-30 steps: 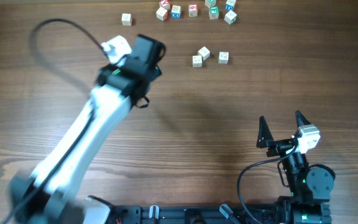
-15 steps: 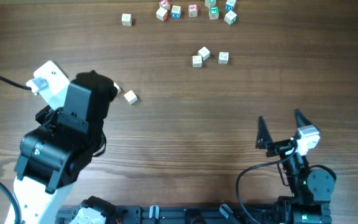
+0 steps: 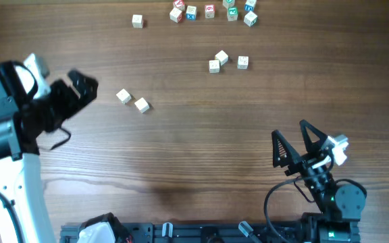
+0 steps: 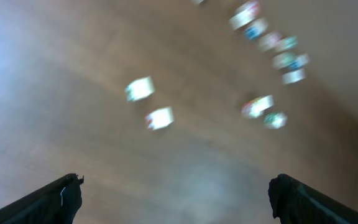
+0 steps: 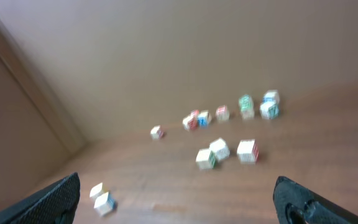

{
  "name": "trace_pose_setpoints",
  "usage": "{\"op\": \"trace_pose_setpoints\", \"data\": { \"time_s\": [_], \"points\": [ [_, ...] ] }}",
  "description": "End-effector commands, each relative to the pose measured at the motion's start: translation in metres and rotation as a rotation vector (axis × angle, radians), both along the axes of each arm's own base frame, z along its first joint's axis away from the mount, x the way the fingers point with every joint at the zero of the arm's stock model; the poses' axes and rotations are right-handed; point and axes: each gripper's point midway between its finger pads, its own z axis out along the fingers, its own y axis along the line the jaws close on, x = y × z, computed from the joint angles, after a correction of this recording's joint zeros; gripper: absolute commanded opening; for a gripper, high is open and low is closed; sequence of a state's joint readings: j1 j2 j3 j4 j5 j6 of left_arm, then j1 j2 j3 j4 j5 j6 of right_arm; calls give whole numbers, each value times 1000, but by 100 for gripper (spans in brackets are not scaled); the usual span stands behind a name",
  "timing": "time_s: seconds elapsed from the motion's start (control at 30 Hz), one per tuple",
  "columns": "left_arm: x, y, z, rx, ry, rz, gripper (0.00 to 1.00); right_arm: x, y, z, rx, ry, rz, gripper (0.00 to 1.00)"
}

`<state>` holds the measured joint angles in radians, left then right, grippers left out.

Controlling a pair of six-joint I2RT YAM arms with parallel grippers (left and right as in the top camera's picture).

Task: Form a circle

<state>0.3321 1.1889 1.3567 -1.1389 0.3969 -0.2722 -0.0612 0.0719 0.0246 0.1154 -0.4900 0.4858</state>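
Observation:
No circle shows; the small pale wooden cubes lie scattered. Three of them [image 3: 221,59] sit close together right of centre, also in the right wrist view [image 5: 219,149]. Two more cubes [image 3: 133,100] lie side by side to the left, blurred in the left wrist view [image 4: 149,103]. My left gripper [image 3: 85,82] hovers open just left of that pair, holding nothing. My right gripper [image 3: 290,131] is open and empty near the front right, well short of the three cubes.
A row of several coloured-face cubes [image 3: 211,11] runs along the far edge, with a single cube [image 3: 137,21] to its left. The left arm's white body [image 3: 9,169] covers the front left corner. Bare wooden table [image 3: 201,142] lies between the arms.
My left arm has swung back from the table's middle to the left edge, uncovering the pair of cubes. The right gripper has shifted slightly left and turned.

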Motion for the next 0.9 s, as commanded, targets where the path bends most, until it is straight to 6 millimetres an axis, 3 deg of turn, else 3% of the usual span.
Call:
{"op": "trace_pose_setpoints", "data": {
  "time_s": [0.0, 0.13, 0.27, 0.37, 0.43, 0.47, 0.53, 0.63, 0.7, 0.73, 0.87],
  "points": [
    [-37, 13, 15, 169, -24, 5, 100, 6, 4, 15, 11, 54, 29, 99],
    [-71, 1, 39, 215, -133, 14, 100, 33, 3, 14, -73, 173, 34, 100],
    [-94, -2, 42, 264, -222, 52, 100, 82, 2, 13, -104, 422, 63, 100],
    [-93, -2, 20, 233, -219, 84, 100, 122, 1, 15, -88, 649, 89, 100],
    [-88, 0, -3, 197, -178, 105, 100, 148, 12, 25, -42, 749, 180, 100],
    [-86, 1, -12, 180, -159, 117, 100, 157, 17, 30, -16, 762, 213, 100],
    [-79, 3, -37, 129, -96, 149, 100, 199, 17, 34, 42, 775, 210, 100],
    [-71, 6, -59, 80, -15, 171, 100, 242, 34, 33, 20, 635, 307, 99],
    [-66, 6, -67, 63, 24, 164, 100, 259, 41, 13, 17, 658, 278, 99],
    [-63, 7, -73, 55, 52, 164, 100, 270, 44, -9, -18, 701, 218, 99],
    [-56, 10, -87, 39, 111, 161, 100, 289, 47, -66, -201, 809, 11, 100]
  ]
}}
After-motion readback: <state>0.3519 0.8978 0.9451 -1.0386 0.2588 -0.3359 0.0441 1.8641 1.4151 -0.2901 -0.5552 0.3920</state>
